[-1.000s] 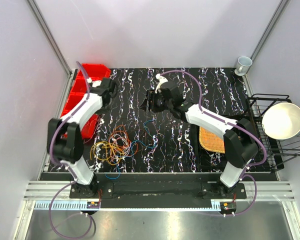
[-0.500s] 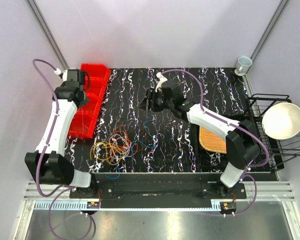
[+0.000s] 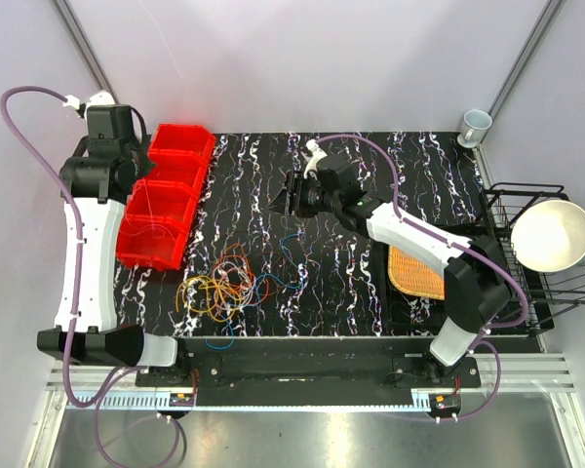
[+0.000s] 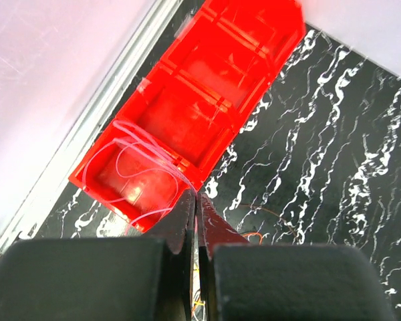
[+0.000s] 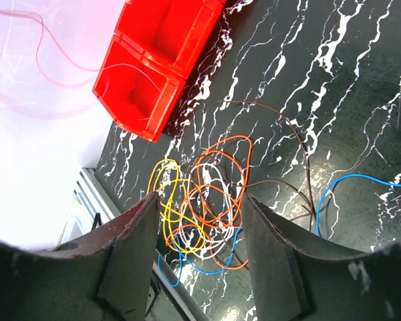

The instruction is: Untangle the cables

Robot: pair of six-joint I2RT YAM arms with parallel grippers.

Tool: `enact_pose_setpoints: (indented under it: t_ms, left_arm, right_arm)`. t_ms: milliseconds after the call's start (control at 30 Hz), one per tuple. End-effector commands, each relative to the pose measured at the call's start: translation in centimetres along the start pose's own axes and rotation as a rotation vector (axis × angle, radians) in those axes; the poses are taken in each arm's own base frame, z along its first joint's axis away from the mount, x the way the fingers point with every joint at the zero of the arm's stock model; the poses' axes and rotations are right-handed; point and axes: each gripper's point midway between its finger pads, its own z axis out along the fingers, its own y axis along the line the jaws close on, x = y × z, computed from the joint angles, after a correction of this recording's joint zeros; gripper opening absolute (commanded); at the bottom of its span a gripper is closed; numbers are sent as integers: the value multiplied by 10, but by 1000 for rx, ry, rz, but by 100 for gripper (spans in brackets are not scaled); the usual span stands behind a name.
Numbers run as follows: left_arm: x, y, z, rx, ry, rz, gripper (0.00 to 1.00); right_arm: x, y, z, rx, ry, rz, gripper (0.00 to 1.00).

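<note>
Left gripper above red bin, pinching whitish cable; right gripper spread; other cables heaped beside bin.

The left end effector hides most of the cables, and the blue cable is cut by the edge.

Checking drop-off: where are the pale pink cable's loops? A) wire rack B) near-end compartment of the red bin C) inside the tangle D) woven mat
B: the left wrist view shows the pale pink cable looping in the end compartment of the red bin, with one strand leading up to the shut left gripper.
</note>
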Motion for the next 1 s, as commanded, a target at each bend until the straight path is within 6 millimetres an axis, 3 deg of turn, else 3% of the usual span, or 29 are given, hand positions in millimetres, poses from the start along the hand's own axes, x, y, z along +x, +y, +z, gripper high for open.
enact_pose_setpoints:
  t_ms: [0,133,500,733,867,967]
  left_arm:
    - [-13,1,-13,25,-37,-1,0]
    - [-15,2,-7,20,-43,2,0]
    - [18,23,41,-31,-12,9,0]
    - [34,34,60,-72,-21,1,0]
    - [35,32,65,-53,-42,-5,0]
    - [25,28,62,-31,-70,-17,0]
  right_arm:
    - [-21,26,-19,-65,-52,-5,57]
    - [-18,26,-17,-70,-46,9,57]
    - [-10,22,-15,-77,-29,20,56]
    - [-9,25,-16,-109,-42,4,56]
    - [-9,28,-14,-129,-38,-7,57]
    - [-9,32,-15,-150,-38,-12,57]
